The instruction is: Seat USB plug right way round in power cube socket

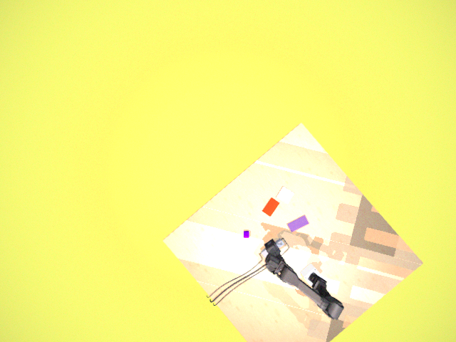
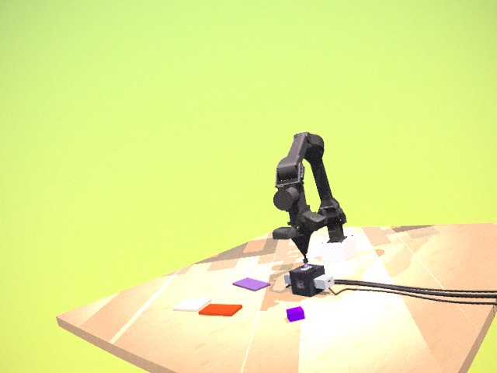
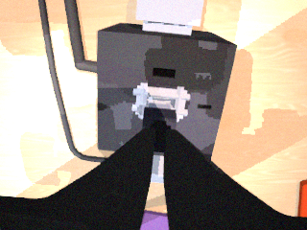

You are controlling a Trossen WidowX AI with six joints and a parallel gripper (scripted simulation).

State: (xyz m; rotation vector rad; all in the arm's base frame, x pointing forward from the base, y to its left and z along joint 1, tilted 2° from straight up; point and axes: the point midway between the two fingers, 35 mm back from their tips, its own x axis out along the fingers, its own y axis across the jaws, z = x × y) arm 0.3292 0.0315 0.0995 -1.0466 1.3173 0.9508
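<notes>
Trouble is most likely being stored up in the grip itself. The plug (image 3: 160,99) is being held on top of the cube (image 3: 163,92), at the socket near the centre of its top face, with the jaws clamped narrowly on it from above; whether it is seated or still proud cannot be told from the wrist view. If it is being turned while partly in the socket, the pale shell may be levered and jammed harder, or may be twisted out of the thin grasp.

A sideways pull is also being risked. The cube is light-looking and is being tethered only by three cables (image 2: 417,291) running off at 3 o'clock in the exterior view, so it could be dragged or tipped along with the plug.

Loose things are lying close by: a purple block (image 2: 295,313) at 6 o'clock of the cube, and purple (image 2: 251,284), orange (image 2: 220,309) and white (image 2: 192,304) tiles toward 8 o'clock. A skidding cube could be pushing these toward the worktop (image 2: 361,345) edge.
</notes>
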